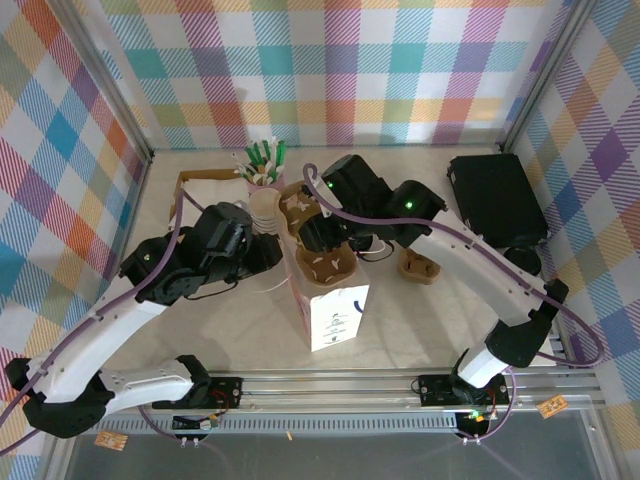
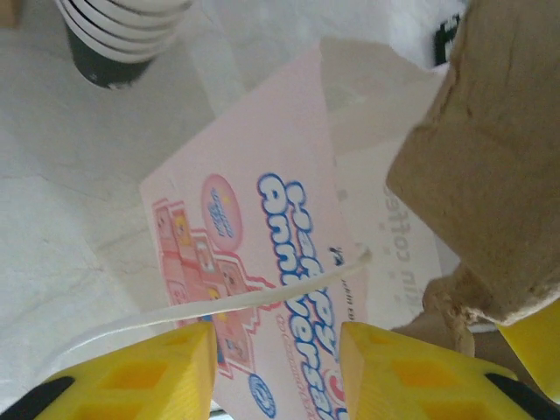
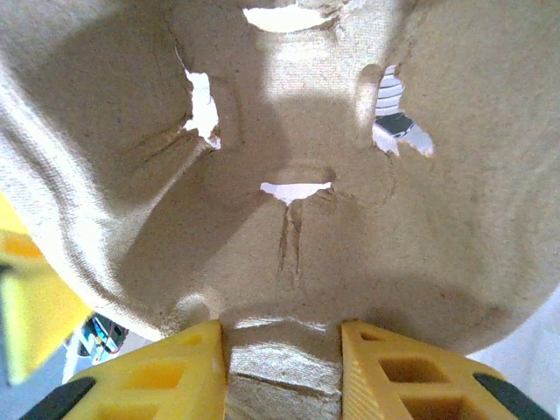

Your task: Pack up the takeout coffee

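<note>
while the right jaws are clamping the edge of a pulp cup carrier (image 3: pixel 289 131) directly above the paper bag (image 1: pixel 338 318), the left jaws are standing apart over the bag's pink side, with its white cord handle (image 2: pixel 262 297) crossing the gap. what looks like another pulp cup carrier (image 1: pixel 375 248) is sitting just right of the bag's mouth, half hidden under the right arm (image 1: pixel 480 260).

We reach our left arm (image 1: pixel 130 320) and right arm (image 1: pixel 480 265) inward. Our left gripper (image 2: pixel 276 341) stands parted; our right gripper (image 3: pixel 282 341) pinches a tray (image 3: pixel 289 131).
</note>
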Robot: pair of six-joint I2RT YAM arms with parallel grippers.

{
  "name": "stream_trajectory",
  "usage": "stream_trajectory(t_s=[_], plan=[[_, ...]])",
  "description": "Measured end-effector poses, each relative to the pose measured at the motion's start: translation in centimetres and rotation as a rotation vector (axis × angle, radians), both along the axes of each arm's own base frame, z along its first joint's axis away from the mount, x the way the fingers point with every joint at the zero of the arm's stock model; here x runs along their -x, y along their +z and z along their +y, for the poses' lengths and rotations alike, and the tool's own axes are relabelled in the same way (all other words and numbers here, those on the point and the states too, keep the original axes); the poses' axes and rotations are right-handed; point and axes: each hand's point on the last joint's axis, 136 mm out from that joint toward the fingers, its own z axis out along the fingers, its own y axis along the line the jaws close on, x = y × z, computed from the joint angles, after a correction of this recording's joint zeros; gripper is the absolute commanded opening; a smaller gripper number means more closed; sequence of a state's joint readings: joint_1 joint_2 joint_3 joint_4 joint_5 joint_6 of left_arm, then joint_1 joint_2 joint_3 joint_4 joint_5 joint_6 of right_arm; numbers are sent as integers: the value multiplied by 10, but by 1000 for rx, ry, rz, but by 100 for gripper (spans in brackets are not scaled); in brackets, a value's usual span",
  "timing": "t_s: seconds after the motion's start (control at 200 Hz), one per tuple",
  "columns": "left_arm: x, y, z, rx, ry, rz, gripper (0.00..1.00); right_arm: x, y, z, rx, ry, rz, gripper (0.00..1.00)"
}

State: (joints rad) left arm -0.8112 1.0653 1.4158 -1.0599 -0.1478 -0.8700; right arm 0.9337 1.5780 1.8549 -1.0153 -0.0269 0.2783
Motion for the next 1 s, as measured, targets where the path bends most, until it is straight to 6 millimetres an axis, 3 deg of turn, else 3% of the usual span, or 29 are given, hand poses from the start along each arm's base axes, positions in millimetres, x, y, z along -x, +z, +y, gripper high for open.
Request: stream_trajectory(t_s=[0.155,0.34,0.61,0.87,1.0], plan=[[-4,18,16,-2,37,-61,50,2,-3,-2,13,3,7,35],[-14,36,14,-29,10,-123,54,4,-4,-3,22,4,15,35],[-50,22,4,-79,-14,-147,49,7,-7,-7,29,-14,45,35],[-63,19,-10,-9,-41,-147,46,10,-9,-14,44,-50,74,35],[-65,7,-24,25,-65,-100,41,12,-12,-18,54,-63,93,35]])
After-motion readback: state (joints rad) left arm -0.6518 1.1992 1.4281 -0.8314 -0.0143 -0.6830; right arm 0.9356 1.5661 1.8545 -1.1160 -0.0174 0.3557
